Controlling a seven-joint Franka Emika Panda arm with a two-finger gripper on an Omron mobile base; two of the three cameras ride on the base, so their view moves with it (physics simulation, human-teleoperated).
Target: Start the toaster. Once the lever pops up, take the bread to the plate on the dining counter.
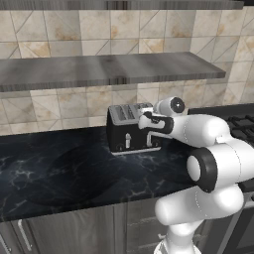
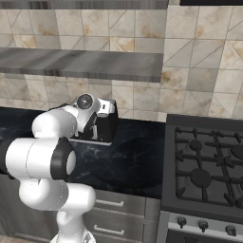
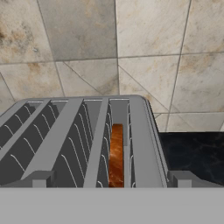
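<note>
Hovering wide open just above the toaster (image 3: 83,140), the tool (image 3: 109,178) is seen holding nothing. The bread (image 3: 116,155) is sunk in the rightmost slot, directly below, on the black worktop (image 1: 59,168).

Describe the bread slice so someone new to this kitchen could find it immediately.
Start at the black marble worktop under the grey wall shelf, left of the stove. On it stands the boxy black toaster. The bread sits edge-up in its rightmost slot in the hand view, orange-brown; the other slots show bare wire guides.
</note>
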